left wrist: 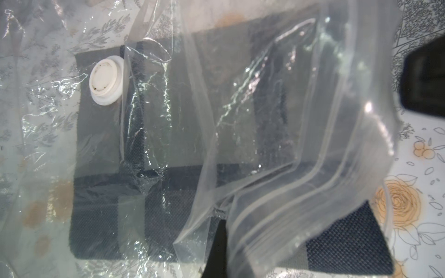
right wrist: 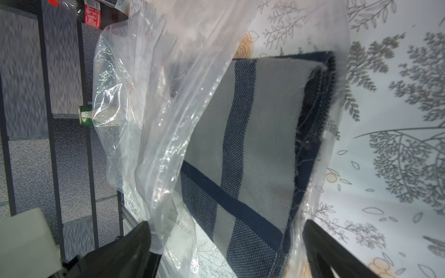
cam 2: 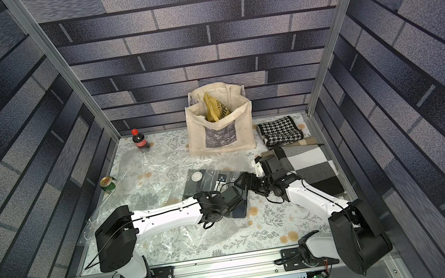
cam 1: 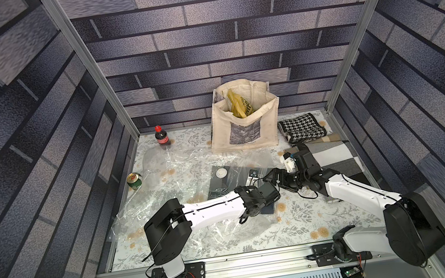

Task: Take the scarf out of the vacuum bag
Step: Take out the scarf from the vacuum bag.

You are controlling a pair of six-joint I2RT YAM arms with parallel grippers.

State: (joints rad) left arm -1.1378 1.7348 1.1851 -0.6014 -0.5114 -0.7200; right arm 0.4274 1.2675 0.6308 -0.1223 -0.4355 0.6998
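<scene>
Pinching the zip-seal edge of the vacuum bag [left wrist: 284,197], your left gripper [cam 1: 275,174] is clamped tight on the plastic near the table's center, while your right gripper [right wrist: 226,250] stands spread wide at the bag's mouth. The navy-and-grey scarf [right wrist: 252,144] lies folded flat inside the clear bag, its white valve cap [cam 1: 221,172] just above it toward 9 o'clock from the grippers. A cream tote [cam 1: 244,124] stands at 12 o'clock, a checked blanket [cam 1: 333,156] at 3 o'clock.
</scene>
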